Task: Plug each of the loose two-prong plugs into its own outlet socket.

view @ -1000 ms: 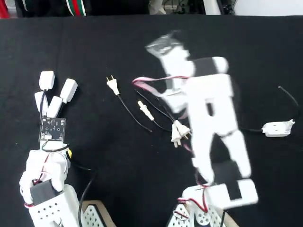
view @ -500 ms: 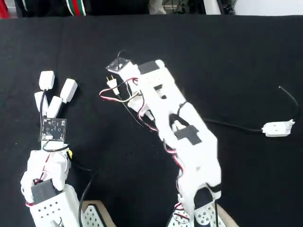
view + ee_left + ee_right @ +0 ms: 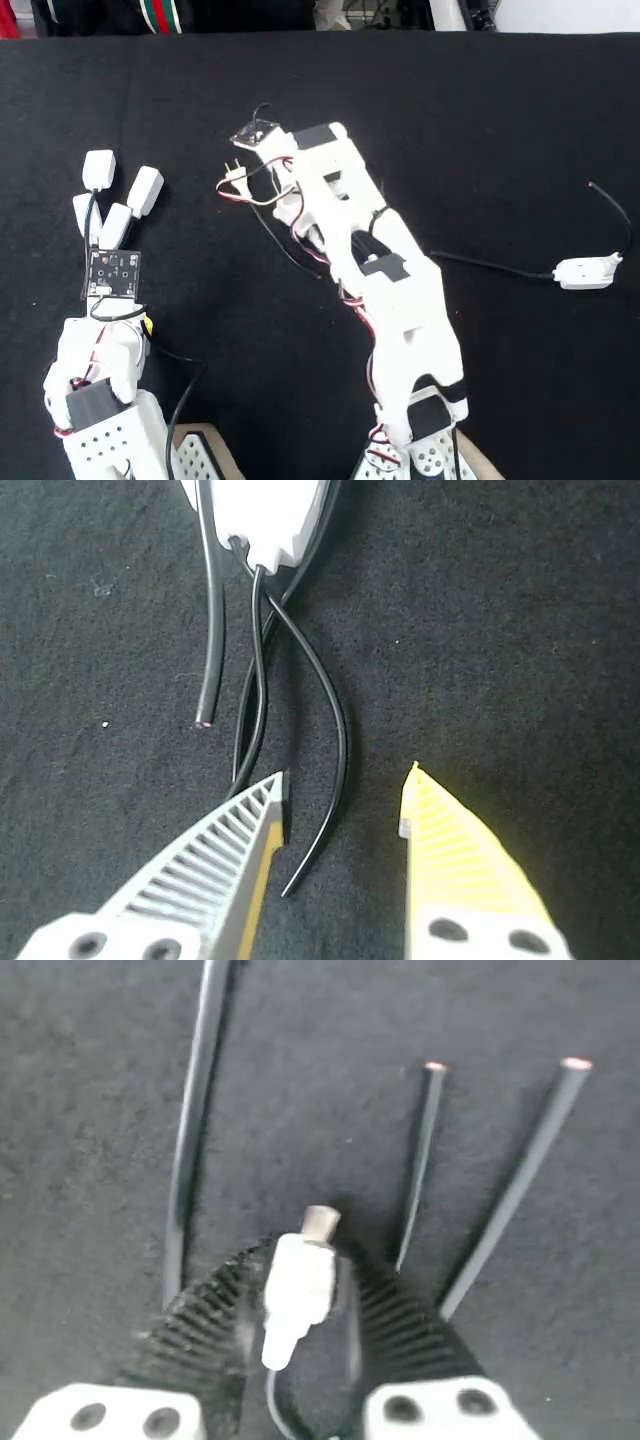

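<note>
Several white outlet sockets [image 3: 122, 195] lie fanned out at the table's left, their black cords [image 3: 262, 670] running back toward my left arm [image 3: 95, 360]. My left gripper [image 3: 345, 775] is open just behind one socket [image 3: 258, 518], with the cords on the cloth between its fingers. One loose white two-prong plug [image 3: 237, 178] lies left of my right arm [image 3: 350, 240], which stretches across the table's middle. In the right wrist view a small white plug [image 3: 298, 1285] sits between the dark ribbed fingers [image 3: 215, 1305] of my right gripper [image 3: 300, 1260], which is closing on it, prongs pointing away.
Another white socket [image 3: 588, 270] with a black cord lies far right. Two cut cord ends [image 3: 500, 1180] lie on the black cloth just ahead of the right gripper. A red and white wire loop [image 3: 250, 195] hangs off the right arm near the loose plug.
My right arm swung left to the table's middle and now covers the two plugs that lay near the centre. The left arm has stayed put.
</note>
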Robot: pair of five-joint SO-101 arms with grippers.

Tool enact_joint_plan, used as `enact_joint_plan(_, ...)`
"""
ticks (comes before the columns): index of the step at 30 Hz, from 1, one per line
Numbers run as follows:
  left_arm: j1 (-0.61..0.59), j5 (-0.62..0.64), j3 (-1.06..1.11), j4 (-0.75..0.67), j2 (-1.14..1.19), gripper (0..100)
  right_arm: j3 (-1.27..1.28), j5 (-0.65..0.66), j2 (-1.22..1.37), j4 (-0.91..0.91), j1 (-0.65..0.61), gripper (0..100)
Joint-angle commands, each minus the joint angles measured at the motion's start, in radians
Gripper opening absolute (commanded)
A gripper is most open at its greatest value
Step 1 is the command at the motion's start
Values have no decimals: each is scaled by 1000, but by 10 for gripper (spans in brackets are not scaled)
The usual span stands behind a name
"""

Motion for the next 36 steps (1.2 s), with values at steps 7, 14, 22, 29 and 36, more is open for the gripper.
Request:
enact_joint_plan(7, -12, -8, -4, -21, -2, 191, -294, 334, -64, 256, 2, 12)
enact_joint_plan(14, -12, -8, -4, -21, -2, 191, -325, 677, -59, 333, -190, 12)
enact_joint_plan(22, -13, -8, -4, -21, -2, 191, -228, 687, 13, 330, -394, 12)
enact_joint_plan(29, -13, -8, -4, -21, -2, 191, -162, 686, 67, 304, -376, 40)
enact_joint_plan(36, -13, -9, -4, -21, -2, 191, -156, 628, -38, 308, -361, 353)
